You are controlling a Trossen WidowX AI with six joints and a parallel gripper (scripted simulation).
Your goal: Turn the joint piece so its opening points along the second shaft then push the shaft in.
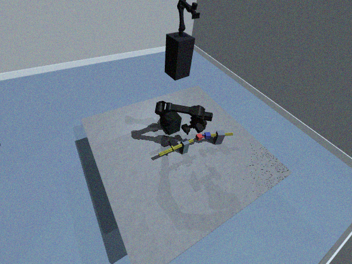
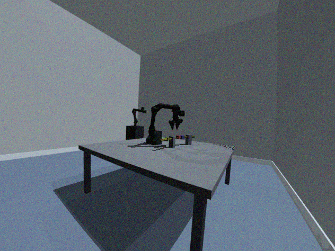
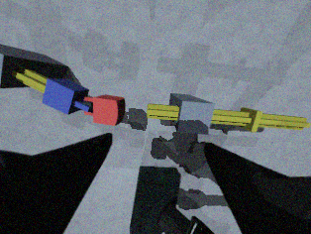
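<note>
1. Tool (image 2: 175, 128) (image 3: 159, 142): fingers spread wide, nothing between them. Points down, raised above the surface (image 1: 181, 204) (image 2: 162, 164), apart from both shafts.
2. Red joint piece (image 1: 199, 136) (image 2: 178, 137) (image 3: 107, 110): hinged to the blue piece (image 1: 208, 135) (image 2: 182, 137) (image 3: 63, 95), on the end of the fixed shaft (image 1: 229, 133) (image 2: 193, 136) (image 3: 32, 80). Sits between the two blocks, held up off the surface.
3. Fixed shaft: yellow, carried by its grey block (image 1: 219, 137) (image 2: 188, 140) (image 3: 35, 69).
4. Second shaft (image 1: 167, 150) (image 2: 165, 139) (image 3: 230, 117): yellow, ridged, with a collar (image 1: 172, 148) (image 3: 256, 120) on its outer part. Runs through the other grey block (image 1: 185, 146) (image 2: 172, 142) (image 3: 194, 114); near end stops short of the red piece, gap visible in wrist view.
5. Red piece faces roughly toward that shaft; exact alignment cannot be told.
6. Behind the surface: another dark arm (image 1: 181, 16) (image 2: 134, 117) on a black pedestal (image 1: 178, 59) (image 2: 131, 132).
</note>
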